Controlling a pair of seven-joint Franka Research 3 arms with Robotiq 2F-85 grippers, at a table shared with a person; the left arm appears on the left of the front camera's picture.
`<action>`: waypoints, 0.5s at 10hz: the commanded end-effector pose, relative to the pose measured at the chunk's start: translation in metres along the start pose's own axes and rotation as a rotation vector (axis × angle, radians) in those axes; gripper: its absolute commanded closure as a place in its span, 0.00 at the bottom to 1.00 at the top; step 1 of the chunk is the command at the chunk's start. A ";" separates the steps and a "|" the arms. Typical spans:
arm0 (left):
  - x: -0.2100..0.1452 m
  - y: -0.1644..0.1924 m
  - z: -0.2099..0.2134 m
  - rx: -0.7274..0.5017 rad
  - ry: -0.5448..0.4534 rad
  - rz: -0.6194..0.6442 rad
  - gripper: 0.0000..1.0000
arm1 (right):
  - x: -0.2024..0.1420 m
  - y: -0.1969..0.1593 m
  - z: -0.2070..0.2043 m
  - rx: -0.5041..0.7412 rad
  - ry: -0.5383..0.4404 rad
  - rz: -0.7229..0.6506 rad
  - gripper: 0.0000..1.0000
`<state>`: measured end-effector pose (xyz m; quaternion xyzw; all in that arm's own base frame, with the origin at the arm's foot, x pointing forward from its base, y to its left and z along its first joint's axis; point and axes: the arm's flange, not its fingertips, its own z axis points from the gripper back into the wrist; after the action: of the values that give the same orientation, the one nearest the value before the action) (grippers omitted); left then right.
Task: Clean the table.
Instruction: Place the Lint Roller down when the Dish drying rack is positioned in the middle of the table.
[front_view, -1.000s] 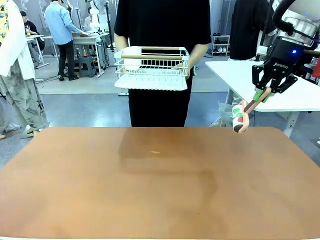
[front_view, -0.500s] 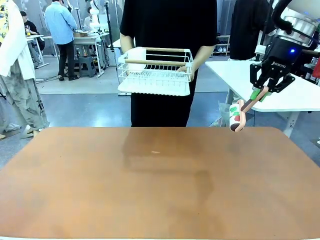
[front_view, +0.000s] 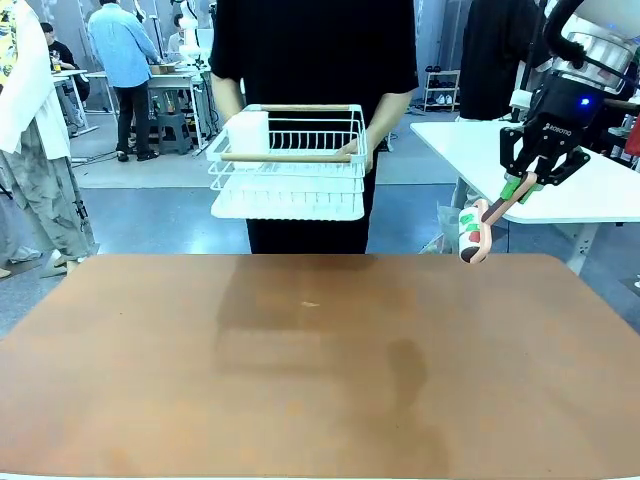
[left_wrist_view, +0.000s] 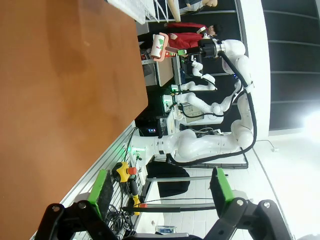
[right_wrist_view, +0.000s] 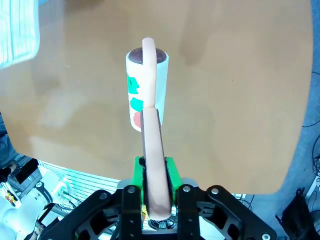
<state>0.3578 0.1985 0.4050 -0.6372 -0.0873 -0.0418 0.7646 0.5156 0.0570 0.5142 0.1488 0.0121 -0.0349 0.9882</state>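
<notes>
The terracotta desk (front_view: 320, 370) spans the foreground with 1 small speck (front_view: 310, 304) left, a person holds a white rack (front_view: 288, 160) beyond its far edge, and the right gripper (front_view: 538, 172) (jaws clamped on a lint roller's (front_view: 473, 236) handle) hovers in place while the rack is brought nearer; left gripper (left_wrist_view: 162, 187) jaws spread, holding nothing.

A robotics lab: white robot arms (left_wrist_view: 200, 145) on stands, workbenches (front_view: 170, 80), concrete floor.
</notes>
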 end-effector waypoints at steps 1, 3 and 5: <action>-0.002 -0.001 0.002 -0.002 -0.001 -0.003 0.00 | -0.001 0.001 0.001 0.022 -0.004 0.013 0.78; -0.002 -0.001 0.002 -0.002 -0.001 -0.003 0.00 | -0.001 0.001 0.001 0.022 -0.004 0.013 0.78; -0.002 -0.001 0.002 -0.002 -0.001 -0.003 0.00 | -0.001 0.001 0.001 0.022 -0.004 0.013 0.78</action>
<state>0.3578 0.1985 0.4050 -0.6372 -0.0873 -0.0418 0.7646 0.5156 0.0570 0.5142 0.1488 0.0121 -0.0349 0.9882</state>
